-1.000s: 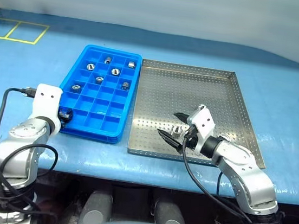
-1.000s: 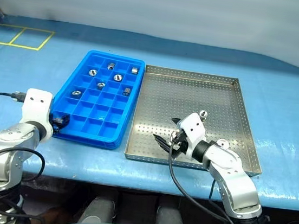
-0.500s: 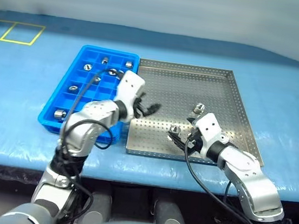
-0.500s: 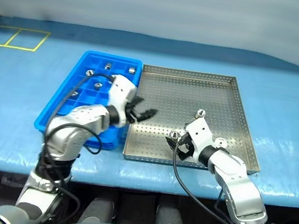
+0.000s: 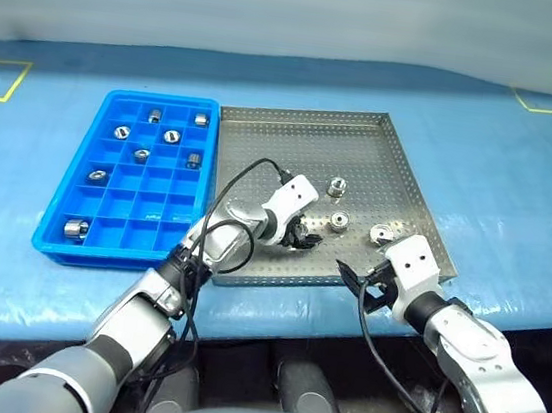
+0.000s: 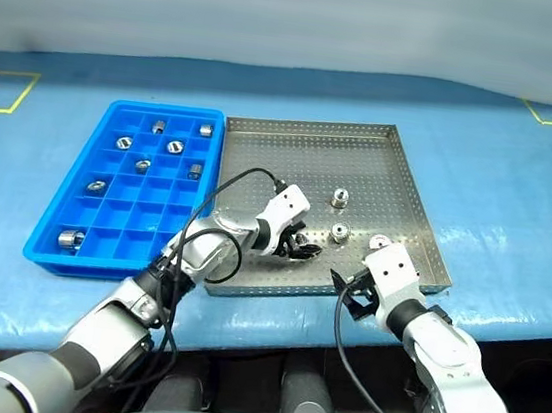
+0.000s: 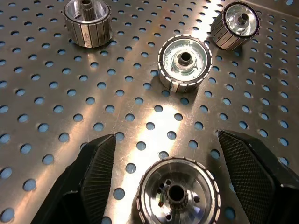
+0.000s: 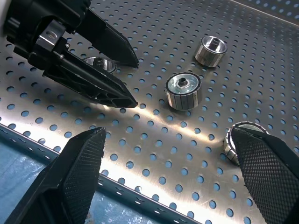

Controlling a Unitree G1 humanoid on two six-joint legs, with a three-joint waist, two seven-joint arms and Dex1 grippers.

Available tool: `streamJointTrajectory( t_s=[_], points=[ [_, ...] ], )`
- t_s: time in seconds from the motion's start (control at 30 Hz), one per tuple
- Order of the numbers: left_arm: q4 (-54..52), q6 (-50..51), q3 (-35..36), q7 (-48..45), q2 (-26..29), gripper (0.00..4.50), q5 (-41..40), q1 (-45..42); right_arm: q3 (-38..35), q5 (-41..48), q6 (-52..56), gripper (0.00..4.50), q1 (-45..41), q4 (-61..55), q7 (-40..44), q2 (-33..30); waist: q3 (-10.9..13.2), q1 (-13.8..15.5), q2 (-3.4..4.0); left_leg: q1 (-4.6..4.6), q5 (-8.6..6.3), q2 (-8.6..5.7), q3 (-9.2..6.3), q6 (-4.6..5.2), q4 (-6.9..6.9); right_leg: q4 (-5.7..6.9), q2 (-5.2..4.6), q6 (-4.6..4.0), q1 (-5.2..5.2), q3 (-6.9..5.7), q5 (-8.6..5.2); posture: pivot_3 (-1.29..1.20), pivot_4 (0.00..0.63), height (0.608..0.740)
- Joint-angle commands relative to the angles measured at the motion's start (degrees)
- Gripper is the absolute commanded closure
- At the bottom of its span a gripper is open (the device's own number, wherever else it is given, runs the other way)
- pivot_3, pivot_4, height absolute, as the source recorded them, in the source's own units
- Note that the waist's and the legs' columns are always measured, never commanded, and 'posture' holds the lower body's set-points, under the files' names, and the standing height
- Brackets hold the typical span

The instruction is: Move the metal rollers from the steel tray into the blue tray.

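On the steel tray [image 5: 383,159], a metal roller [image 7: 176,191] sits between the left gripper [image 5: 304,237]'s spread, empty jaws; hard, ribbed and probably weighty, it wants pinching across its sides, right gripper [image 5: 356,277] wide open, empty

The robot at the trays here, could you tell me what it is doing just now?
It is moving metal rollers from the steel tray into the blue tray, which already holds eight. The left gripper sits low over the steel tray, jaws open around one roller without touching it. Three more rollers lie beyond. The right gripper hovers open at the near rim.
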Motion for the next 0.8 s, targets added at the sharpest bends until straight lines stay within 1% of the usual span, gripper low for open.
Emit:
streamJointTrajectory(
  t_s=[0.03, 0.07, 0.2, 0.23, 0.4, 0.67, 0.8],
  points=[
    [-0.2, -1.0, 0.6, 0.6, -0.1, 1.10, 1.5, 0.3, -2.1, -0.2, 0.4, 0.00, 0.3, -2.3, -0.7, 0.0, 0.0, -0.8, 0.00, 0.01, 0.00, 0.00, 0.00, 0.00, 0.00, 0.00, 0.00, 0.00, 0.00, 0.00, 0.00, -0.27, 0.150, 0.740],
    [-1.2, -0.9, 1.1, 0.9, 0.4, 1.34, 1.7, 0.6, -2.1, -0.3, 0.4, 0.00, -0.1, -1.9, -0.7, 0.0, 0.0, -1.2, 0.00, 0.01, 0.00, 0.00, 0.00, 0.00, 0.00, 0.00, -0.01, 0.00, 0.01, 0.00, 0.00, -0.27, 0.150, 0.740],
    [-6.0, 1.3, 2.6, 0.9, 2.3, 2.67, 1.5, 2.4, -1.2, -0.5, 0.5, 0.00, -2.3, -0.3, -0.4, -0.1, 0.0, -2.6, 0.01, 0.02, 0.00, 0.00, 0.00, 0.00, -0.05, 0.02, -0.01, 0.00, -0.01, 0.01, 0.00, -0.24, 0.150, 0.740],
    [-7.3, 1.8, 2.8, 0.7, 3.0, 2.85, 1.5, 2.9, -0.8, -0.6, 0.5, 0.00, -3.0, 0.1, -0.3, -0.1, 0.0, -2.7, 0.00, 0.03, 0.00, 0.00, -0.01, 0.00, -0.06, 0.02, -0.01, 0.00, 0.00, 0.01, 0.00, -0.23, 0.150, 0.740],
    [-11.9, 3.3, 4.5, 0.7, 5.0, 2.82, 0.7, 5.0, 1.0, -1.1, 0.1, 0.00, -5.5, 2.2, 0.5, -0.4, 0.0, -2.6, 0.01, 0.04, 0.00, 0.00, -0.02, 0.00, -0.11, 0.06, 0.00, 0.00, -0.03, 0.01, 0.00, -0.19, 0.150, 0.740],
    [-17.4, 4.4, 14.1, 2.4, 4.8, 2.82, -4.3, 5.9, 3.4, -2.3, -0.5, 0.00, -7.7, 4.0, 1.3, -0.5, 0.0, -1.6, 0.00, -0.01, 0.00, -0.01, -0.02, 0.01, -0.09, 0.04, 0.00, 0.00, -0.05, 0.01, 0.00, -0.18, 0.150, 0.740],
    [-20.9, 4.5, 18.6, 6.8, 6.0, 2.82, -3.7, 6.6, 3.6, -2.6, -0.8, 0.00, -7.8, 4.3, 1.6, -0.3, 0.0, -1.1, 0.00, 0.00, 0.00, 0.00, -0.02, 0.01, -0.11, 0.04, 0.01, 0.00, -0.05, 0.01, 0.00, -0.16, 0.150, 0.740]
  ],
)
